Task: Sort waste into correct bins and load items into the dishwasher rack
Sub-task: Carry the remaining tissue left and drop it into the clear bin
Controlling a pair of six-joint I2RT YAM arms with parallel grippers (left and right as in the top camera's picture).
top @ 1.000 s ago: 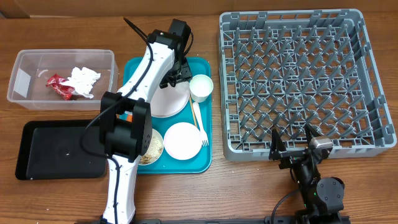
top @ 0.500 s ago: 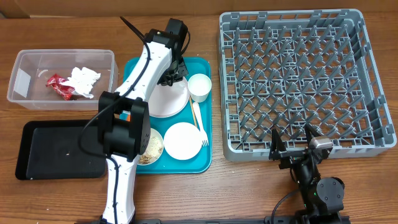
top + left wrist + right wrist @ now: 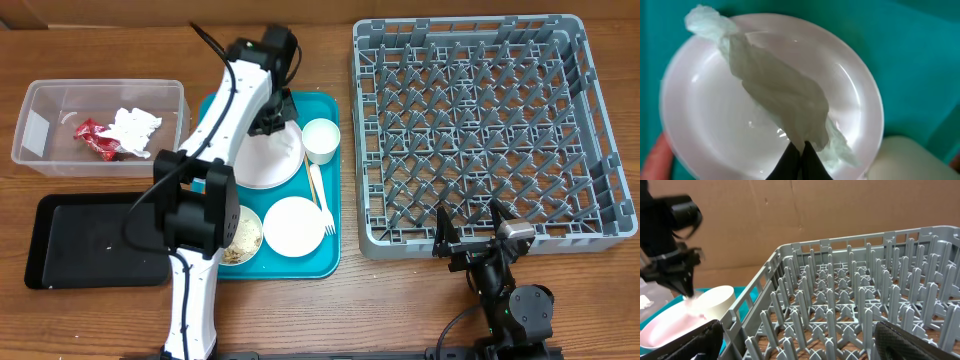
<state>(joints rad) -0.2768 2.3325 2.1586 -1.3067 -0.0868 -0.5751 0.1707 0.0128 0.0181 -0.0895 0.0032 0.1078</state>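
We pinch the napkin (image 3: 780, 95) — light, limp, likely to tear.
Our left gripper (image 3: 803, 152) is closed on its near edge; it drapes across the white plate (image 3: 695, 120) — a bunched fold should grip best.

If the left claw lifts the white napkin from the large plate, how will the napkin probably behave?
The napkin looks thin and crumpled, so it will likely hang limp and weigh almost nothing. The left claw pinches only one end, so the twisted far end may drag across the plate. The glossy plate should probably stay put.
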